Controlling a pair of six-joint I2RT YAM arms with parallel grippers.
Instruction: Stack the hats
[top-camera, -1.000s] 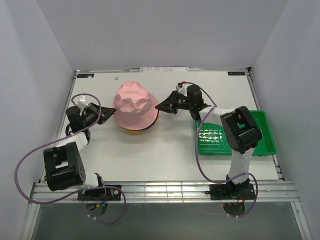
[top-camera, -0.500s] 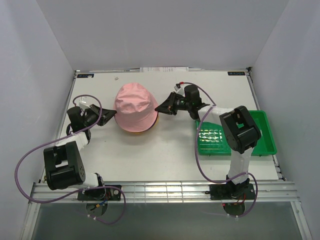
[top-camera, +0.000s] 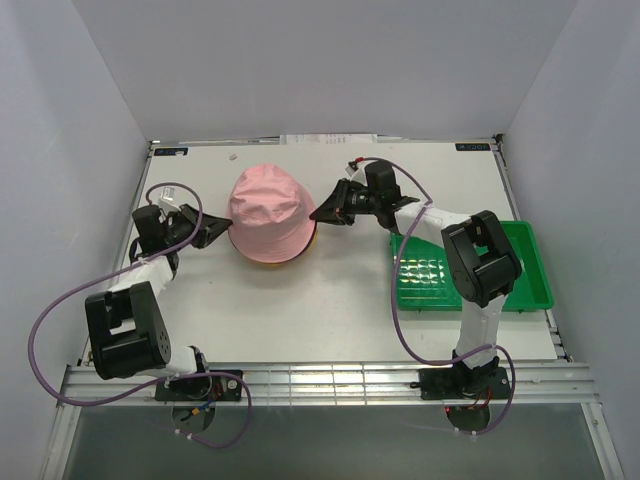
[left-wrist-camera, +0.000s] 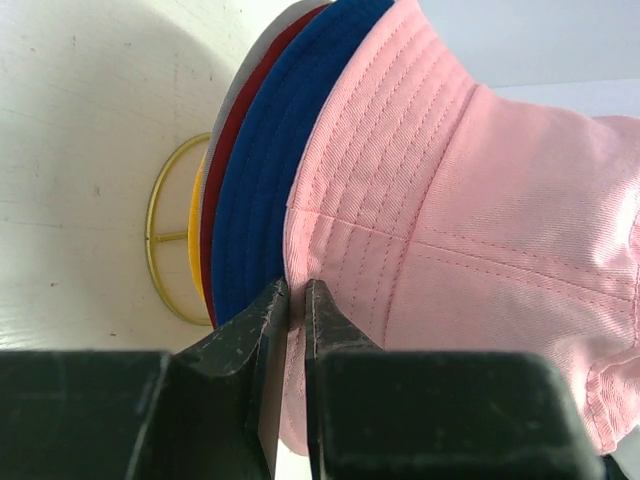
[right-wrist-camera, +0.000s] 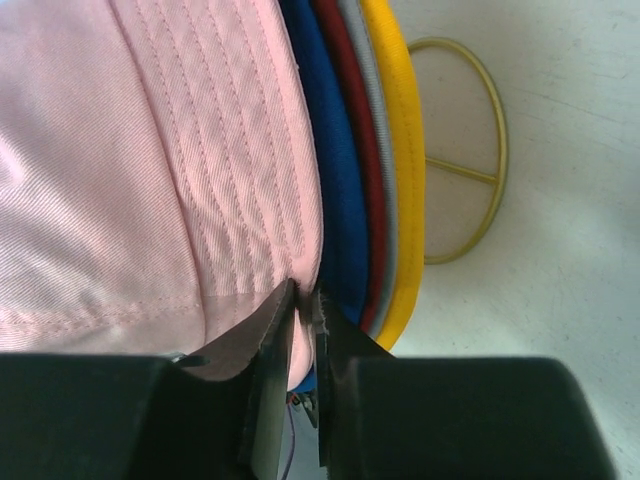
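The pink hat (top-camera: 268, 208) sits on top of a stack of hats in the middle of the table. Under its brim show the royal blue (left-wrist-camera: 265, 190), dark red (left-wrist-camera: 222, 170), grey (right-wrist-camera: 374, 150) and yellow (right-wrist-camera: 405, 150) brims. My left gripper (top-camera: 222, 232) is shut on the pink hat's left brim (left-wrist-camera: 330, 240). My right gripper (top-camera: 320, 213) is shut on the pink hat's right brim (right-wrist-camera: 250, 170). The gold wire stand (left-wrist-camera: 160, 240) shows below the stack; it also shows in the right wrist view (right-wrist-camera: 480, 170).
A green plastic tray (top-camera: 530, 262) lies on the right side of the table, beside the right arm. White walls close in the table at the back and sides.
Both grippers have kept hold of the pink brim. The right gripper shifted slightly down, and the left wrist drew slightly left; the pink hat settled a little lower on the stack.
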